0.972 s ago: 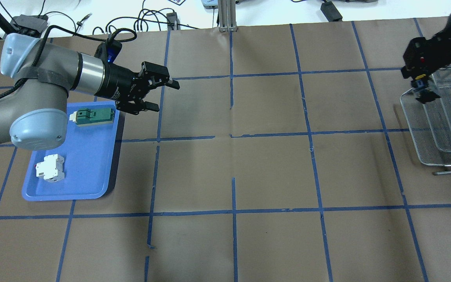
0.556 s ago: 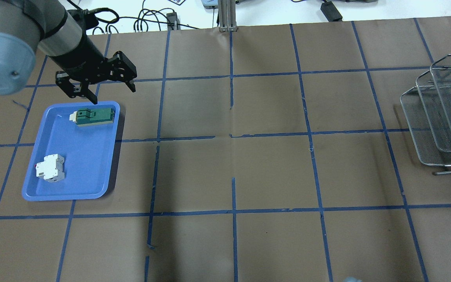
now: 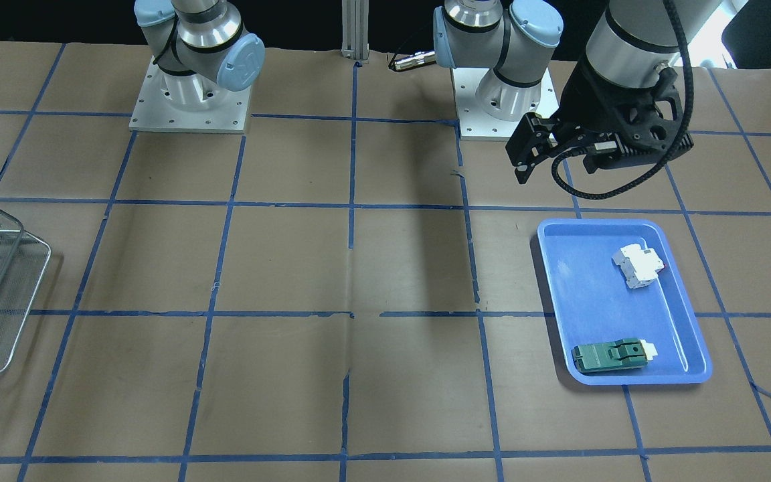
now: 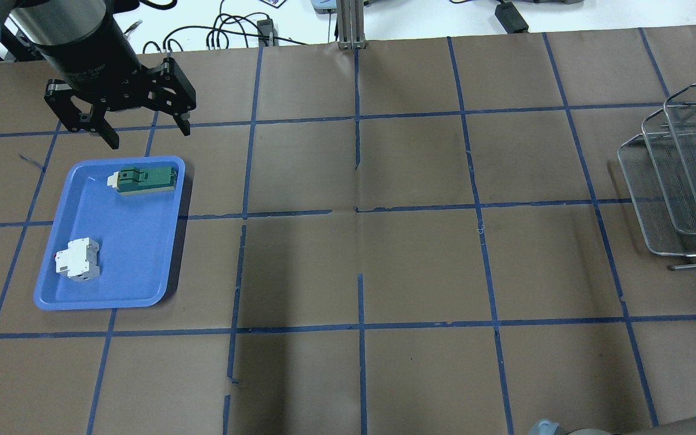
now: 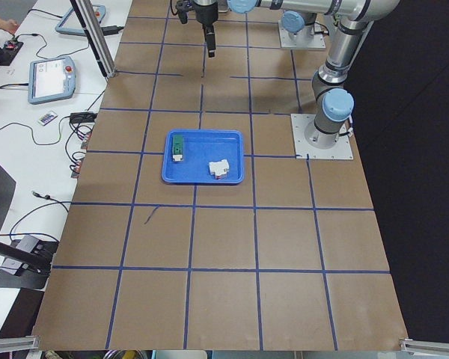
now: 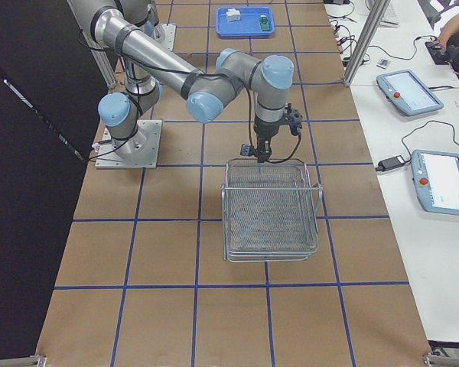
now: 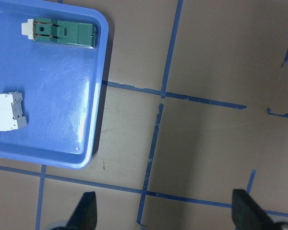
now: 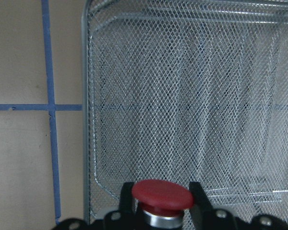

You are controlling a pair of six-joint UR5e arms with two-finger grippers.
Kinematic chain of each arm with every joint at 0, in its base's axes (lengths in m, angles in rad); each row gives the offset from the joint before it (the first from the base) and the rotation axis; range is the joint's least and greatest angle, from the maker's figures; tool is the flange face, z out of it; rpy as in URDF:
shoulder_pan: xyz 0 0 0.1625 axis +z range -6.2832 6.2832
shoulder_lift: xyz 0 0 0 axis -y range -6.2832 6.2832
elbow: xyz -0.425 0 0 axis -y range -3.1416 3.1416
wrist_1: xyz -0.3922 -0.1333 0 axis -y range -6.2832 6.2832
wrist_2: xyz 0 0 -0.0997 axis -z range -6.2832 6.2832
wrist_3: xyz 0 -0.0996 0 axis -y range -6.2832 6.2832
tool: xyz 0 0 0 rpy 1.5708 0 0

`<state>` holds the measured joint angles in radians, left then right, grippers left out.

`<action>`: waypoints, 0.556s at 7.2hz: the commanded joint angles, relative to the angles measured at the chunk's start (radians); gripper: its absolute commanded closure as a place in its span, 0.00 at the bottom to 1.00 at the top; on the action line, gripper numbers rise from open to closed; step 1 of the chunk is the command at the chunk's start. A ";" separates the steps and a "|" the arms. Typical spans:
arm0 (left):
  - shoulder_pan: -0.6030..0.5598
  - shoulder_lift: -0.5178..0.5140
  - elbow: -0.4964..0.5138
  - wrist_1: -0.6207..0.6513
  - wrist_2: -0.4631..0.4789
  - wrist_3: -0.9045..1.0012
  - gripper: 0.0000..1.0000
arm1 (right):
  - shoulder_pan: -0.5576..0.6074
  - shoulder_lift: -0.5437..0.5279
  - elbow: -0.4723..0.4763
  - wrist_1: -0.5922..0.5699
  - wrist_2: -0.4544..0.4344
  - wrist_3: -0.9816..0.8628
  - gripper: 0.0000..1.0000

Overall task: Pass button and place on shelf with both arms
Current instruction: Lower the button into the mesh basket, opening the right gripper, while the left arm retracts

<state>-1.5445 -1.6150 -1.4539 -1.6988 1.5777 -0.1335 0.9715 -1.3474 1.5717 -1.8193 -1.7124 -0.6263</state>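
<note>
Since the right gripper (image 8: 161, 188) clamps the small push-button with the round red cap (image 8: 162, 197) between its fingers, over the near edge of the silver wire-mesh shelf (image 8: 85, 96) spreading ahead of it, a release from here could likely send the round cap glancing off the thin rim or rolling across the mesh. The left gripper (image 4: 149, 135) hangs spread and empty, so no rescue is near. Pale print on its black body is too blurred to read; the cap bears no lettering.

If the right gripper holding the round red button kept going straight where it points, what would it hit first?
Probably the silver wire-mesh shelf. The right gripper points down at its mesh, with the round red-capped button in front. How far away it is is unclear.
</note>
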 commanded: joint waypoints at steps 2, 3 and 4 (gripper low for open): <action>0.010 0.014 -0.017 0.094 0.002 0.083 0.00 | 0.000 0.051 -0.013 -0.008 -0.036 -0.006 0.06; 0.023 0.015 -0.019 0.096 0.005 0.113 0.00 | -0.002 0.051 -0.013 -0.002 -0.036 -0.006 0.01; 0.023 0.012 -0.011 0.096 0.001 0.115 0.00 | 0.000 0.048 -0.013 0.000 -0.035 -0.006 0.00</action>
<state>-1.5266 -1.6015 -1.4705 -1.6121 1.5807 -0.0331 0.9703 -1.2980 1.5589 -1.8224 -1.7476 -0.6317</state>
